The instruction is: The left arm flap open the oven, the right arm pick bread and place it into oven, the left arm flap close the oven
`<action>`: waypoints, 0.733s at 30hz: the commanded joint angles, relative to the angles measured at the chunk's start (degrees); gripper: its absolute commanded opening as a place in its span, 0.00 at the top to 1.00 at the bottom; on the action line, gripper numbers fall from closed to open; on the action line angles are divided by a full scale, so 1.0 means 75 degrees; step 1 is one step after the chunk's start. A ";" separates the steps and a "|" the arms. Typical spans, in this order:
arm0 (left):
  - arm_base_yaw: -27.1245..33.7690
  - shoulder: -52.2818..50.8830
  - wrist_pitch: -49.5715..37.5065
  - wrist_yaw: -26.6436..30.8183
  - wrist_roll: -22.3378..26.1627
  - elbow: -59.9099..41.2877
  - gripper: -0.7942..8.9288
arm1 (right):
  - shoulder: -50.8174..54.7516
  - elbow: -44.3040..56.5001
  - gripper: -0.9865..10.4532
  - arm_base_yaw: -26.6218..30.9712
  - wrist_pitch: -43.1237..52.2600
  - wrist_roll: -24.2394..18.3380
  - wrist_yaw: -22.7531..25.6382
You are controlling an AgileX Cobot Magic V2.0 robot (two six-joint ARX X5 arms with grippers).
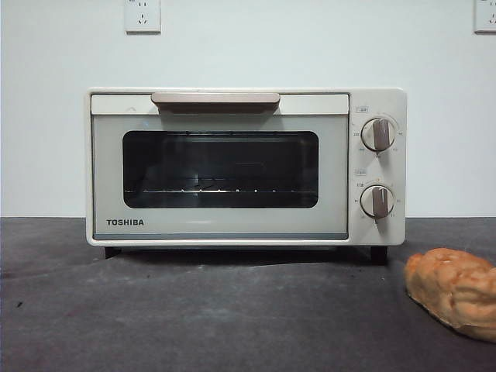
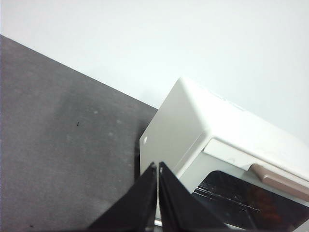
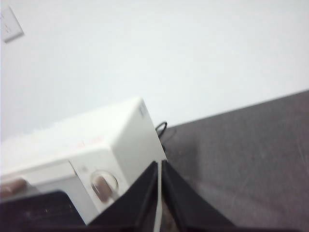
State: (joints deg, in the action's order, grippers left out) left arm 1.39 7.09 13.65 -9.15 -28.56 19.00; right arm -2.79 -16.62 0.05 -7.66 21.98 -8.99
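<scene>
Cream-white oven [image 1: 232, 167] sits shut on the bench [image 1: 194, 310], bread [image 1: 456, 291] untouched; left gripper [image 2: 158, 166] and right gripper [image 3: 159, 165], jaws closed and empty, wait before the door-opening step.

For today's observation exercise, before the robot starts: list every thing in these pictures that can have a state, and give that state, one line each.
oven: door shut, standing upright on the table.
handle: up at the door's top edge, untouched.
upper knob: pointer vertical.
lower knob: pointer vertical.
bread: lying on the table in front of the oven's knob side, not held.
left gripper: shut, empty, in front of the oven.
right gripper: shut, empty, near the knob end.
</scene>
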 commanded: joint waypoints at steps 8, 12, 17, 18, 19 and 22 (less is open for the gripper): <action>0.0012 0.2139 0.1585 -0.0895 0.1970 0.2398 0.90 | -0.2034 -0.2500 0.91 0.0009 -0.2040 -0.1606 -0.0743; 0.0012 0.3136 0.2398 -0.1649 0.2658 0.3273 0.90 | -0.3092 -0.3436 0.91 0.0009 -0.3203 -0.2168 -0.1440; -0.0076 0.4074 0.3544 -0.2261 0.3378 0.4159 0.90 | -0.4299 -0.4473 0.91 -0.0035 -0.4686 -0.2792 -0.2186; -0.0122 0.4220 0.3783 -0.2337 0.3512 0.4307 0.90 | -0.4508 -0.4657 0.91 -0.0067 -0.4992 -0.2903 -0.2323; -0.0160 0.4322 0.3963 -0.2393 0.3608 0.4409 0.90 | -0.4674 -0.4791 0.91 -0.0105 -0.5228 -0.2987 -0.2407; -0.0306 0.4497 0.4392 -0.2401 0.3756 0.4619 0.90 | -0.5115 -0.5112 0.91 -0.0283 -0.5872 -0.3238 -0.2425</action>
State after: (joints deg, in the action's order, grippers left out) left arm -0.78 40.53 46.68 -26.94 -2.52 52.31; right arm -40.71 -53.89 -1.80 -51.18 0.10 -26.96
